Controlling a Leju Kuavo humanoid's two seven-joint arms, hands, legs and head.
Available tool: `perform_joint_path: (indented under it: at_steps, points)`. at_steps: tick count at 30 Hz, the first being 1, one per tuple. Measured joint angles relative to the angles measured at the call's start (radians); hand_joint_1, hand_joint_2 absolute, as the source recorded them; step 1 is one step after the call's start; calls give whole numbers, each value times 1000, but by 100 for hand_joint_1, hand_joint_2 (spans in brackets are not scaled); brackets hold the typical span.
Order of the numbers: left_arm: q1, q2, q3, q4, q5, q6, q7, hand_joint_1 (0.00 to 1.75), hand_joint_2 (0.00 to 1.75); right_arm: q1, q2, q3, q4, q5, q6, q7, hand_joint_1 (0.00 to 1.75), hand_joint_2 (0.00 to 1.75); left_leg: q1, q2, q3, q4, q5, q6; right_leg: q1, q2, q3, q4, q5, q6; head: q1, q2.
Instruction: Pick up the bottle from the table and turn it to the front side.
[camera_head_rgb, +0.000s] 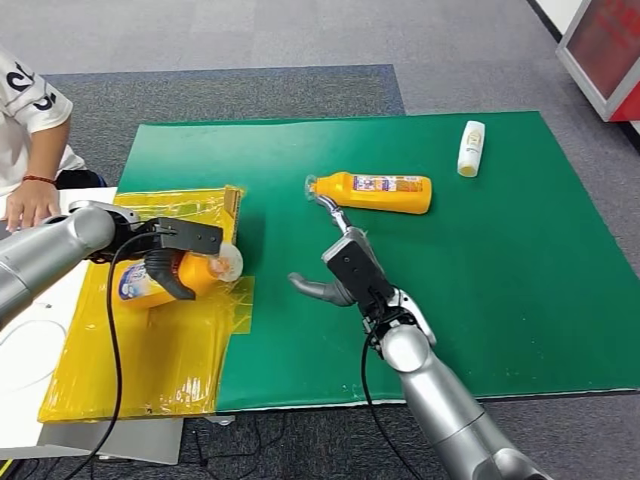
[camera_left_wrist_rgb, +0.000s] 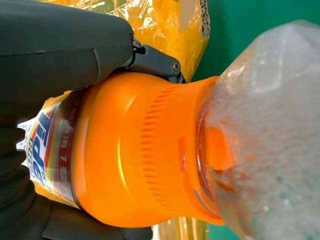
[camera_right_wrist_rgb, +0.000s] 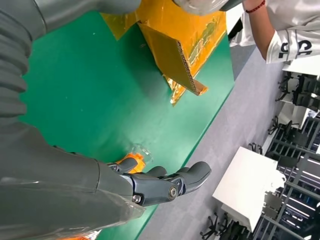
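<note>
Orange plastic bottle (camera_head_rgb: 162, 279): gripped in left hand (camera_head_rgb: 167, 257), above yellow wrapped cardboard (camera_head_rgb: 136, 360).
Second orange bottle (camera_head_rgb: 373, 192): lying on green mat (camera_head_rgb: 490, 280), just beyond right hand (camera_head_rgb: 349, 272).
Right hand: fingers spread, nothing held.

Silver tubular arms end in each dark grey robot hand (camera_head_rgb: 349, 268), black cables looping alongside.

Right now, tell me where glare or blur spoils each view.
Head view: sharp, with glare on the yellow film. Left wrist view: the held bottle's clear cap is blurred, too close. Right wrist view: the right hand is soft; the cardboard edge is crisp.
</note>
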Motion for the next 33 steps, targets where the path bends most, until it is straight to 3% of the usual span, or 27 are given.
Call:
perform_joint_path:
  at_steps: [1, 3, 4, 6, 16, 25, 29, 33]
  points:
    - [5, -3, -1, 9, -3, 12, -8, 78, 175, 0, -1, 4, 0, 0, -3, 1, 0, 175, 0, 0, 0, 0, 0, 0, 0, 0, 0, 0, 0, 0, 0, 0]
    - [14, -10, -2, 24, -9, 37, -22, 31, 175, 0, -2, 10, -1, 1, -9, 3, 0, 175, 0, 0, 0, 0, 0, 0, 0, 0, 0, 0, 0, 0, 0, 0]
    - [18, -13, -2, 30, -10, 48, -29, 13, 175, 0, -3, 12, -1, 2, -11, 4, 0, 175, 0, 0, 0, 0, 0, 0, 0, 0, 0, 0, 0, 0, 0, 0]
    - [28, -18, 0, 40, -12, 70, -46, 4, 175, 0, -4, 15, -1, 3, -15, 4, 0, 175, 0, 0, 0, 0, 0, 0, 0, 0, 0, 0, 0, 0, 0, 0]
    - [99, -26, 81, 52, -50, 197, -106, 0, 175, 0, -14, 35, -17, 10, -32, 12, 0, 175, 0, 0, 0, 0, 0, 0, 0, 0, 0, 0, 0, 0, 0, 0]
    - [166, -8, 183, 18, -71, 221, -154, 0, 175, 1, -24, 45, -18, 10, -32, 16, 0, 175, 0, 0, 1, 0, 0, 0, 0, 0, 1, 0, 0, 0, 0, 0]
    - [247, 28, 289, -65, -42, 246, -255, 0, 175, 8, -33, 46, -38, -55, 6, -8, 0, 175, 0, 0, 1, 0, 0, 0, 0, 0, 1, 0, 0, 0, 0, 0]
    - [399, 54, 466, -189, -16, 267, -371, 0, 175, 33, -54, 33, -81, -239, 150, -55, 0, 175, 0, 0, 1, 0, -1, 0, 0, 0, 1, 0, -1, 0, 0, 0]
